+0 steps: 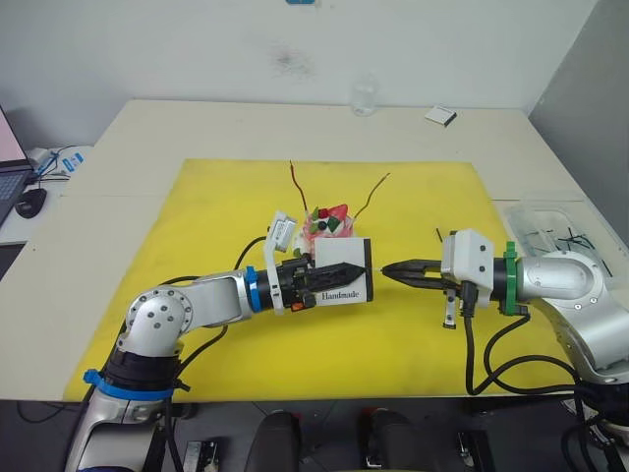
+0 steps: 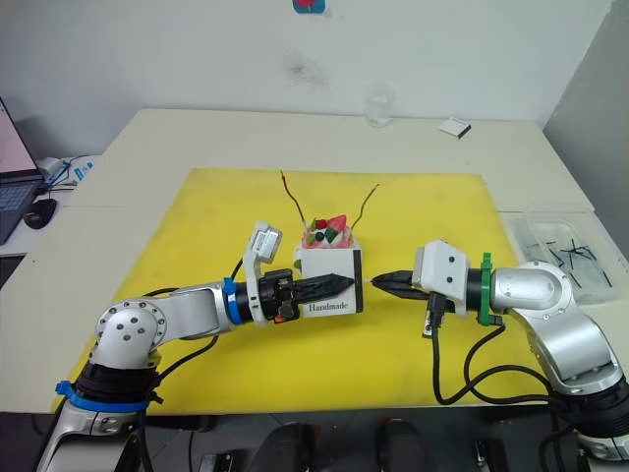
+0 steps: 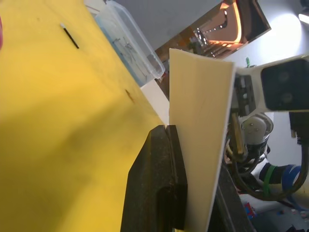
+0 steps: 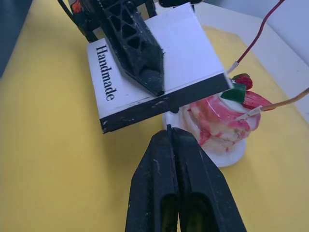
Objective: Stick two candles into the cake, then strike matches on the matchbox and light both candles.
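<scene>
Left gripper point(image 1: 346, 269), at the centre of the head view, is clamping the matchbox point(image 1: 339, 277) between its fingers, holding it upright just in front of the cake point(image 1: 327, 227) so that the plate is mostly hiding behind the box. Right gripper point(image 1: 393, 271) is pointing in from the right with its fingers pressed together, their tips sitting just beside the box's right edge; a match point(image 4: 168, 127) is showing as a tiny dark tip poking out between them in the right wrist view, while in the left head view it is showing as a thin pale line. That wrist view is also revealing the black striking strip point(image 4: 159, 107) along the box edge facing the closed fingers, the "Handmade" print, and the pink cake with strawberry and green leaf close behind. Both candles are standing in the cake: the red candle point(image 1: 296, 184) is rising toward the upper left of it, the gold candle point(image 1: 371, 193) toward the upper right, and their pale ends are clear in the right wrist view. In the left wrist view the box is appearing as a plain white face, cut off below, with another match point(image 3: 70, 36) lying on the yellow mat point(image 1: 216, 226). A clear tray point(image 1: 550, 231) is sitting off the mat at right, holding dark sticks that are hard to tell apart.
</scene>
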`<state>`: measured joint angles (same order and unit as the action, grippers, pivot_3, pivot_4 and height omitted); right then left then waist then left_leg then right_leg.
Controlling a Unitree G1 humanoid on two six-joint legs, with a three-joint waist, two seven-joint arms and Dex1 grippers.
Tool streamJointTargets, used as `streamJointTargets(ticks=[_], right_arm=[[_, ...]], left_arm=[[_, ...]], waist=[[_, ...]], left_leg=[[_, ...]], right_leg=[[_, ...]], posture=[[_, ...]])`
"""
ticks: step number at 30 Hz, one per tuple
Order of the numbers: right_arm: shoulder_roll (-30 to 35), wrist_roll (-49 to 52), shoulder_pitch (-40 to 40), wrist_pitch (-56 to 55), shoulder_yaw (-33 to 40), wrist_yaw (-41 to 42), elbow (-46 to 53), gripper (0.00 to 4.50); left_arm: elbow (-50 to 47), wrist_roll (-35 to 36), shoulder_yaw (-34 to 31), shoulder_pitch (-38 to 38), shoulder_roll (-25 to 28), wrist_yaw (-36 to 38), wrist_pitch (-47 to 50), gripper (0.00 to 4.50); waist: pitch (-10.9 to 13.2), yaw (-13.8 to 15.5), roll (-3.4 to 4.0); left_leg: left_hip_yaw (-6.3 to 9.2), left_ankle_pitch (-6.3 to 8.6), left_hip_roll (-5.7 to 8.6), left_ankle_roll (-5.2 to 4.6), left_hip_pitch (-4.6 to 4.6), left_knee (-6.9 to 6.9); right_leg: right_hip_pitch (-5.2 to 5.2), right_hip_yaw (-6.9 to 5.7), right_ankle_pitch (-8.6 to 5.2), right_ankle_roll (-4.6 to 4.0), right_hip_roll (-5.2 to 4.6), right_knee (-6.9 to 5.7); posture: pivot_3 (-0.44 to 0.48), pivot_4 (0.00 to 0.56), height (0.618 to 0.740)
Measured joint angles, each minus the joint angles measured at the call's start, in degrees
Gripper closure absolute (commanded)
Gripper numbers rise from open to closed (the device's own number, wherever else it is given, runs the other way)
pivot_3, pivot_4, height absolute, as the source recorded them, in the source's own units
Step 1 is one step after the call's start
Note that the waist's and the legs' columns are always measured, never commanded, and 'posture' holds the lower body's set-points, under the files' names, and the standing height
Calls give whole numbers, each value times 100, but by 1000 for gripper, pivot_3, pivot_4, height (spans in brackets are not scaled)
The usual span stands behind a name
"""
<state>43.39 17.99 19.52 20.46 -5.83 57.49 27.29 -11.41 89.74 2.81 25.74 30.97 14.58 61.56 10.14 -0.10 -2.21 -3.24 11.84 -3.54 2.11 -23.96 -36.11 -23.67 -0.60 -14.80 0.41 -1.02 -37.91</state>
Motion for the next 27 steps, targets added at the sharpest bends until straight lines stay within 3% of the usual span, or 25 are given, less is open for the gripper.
streamJointTargets(ticks=[27], right_arm=[[-93,110,199,-240,14,-10,0,4486]], left_arm=[[4,-96,-305,-5,-116,107,316,4500]], waist=[[0,0,0]], left_leg=[[1,-1,-2,1,9,-6]], right_leg=[[14,-3,0,-1,2,-7]], posture=[[0,150,740]])
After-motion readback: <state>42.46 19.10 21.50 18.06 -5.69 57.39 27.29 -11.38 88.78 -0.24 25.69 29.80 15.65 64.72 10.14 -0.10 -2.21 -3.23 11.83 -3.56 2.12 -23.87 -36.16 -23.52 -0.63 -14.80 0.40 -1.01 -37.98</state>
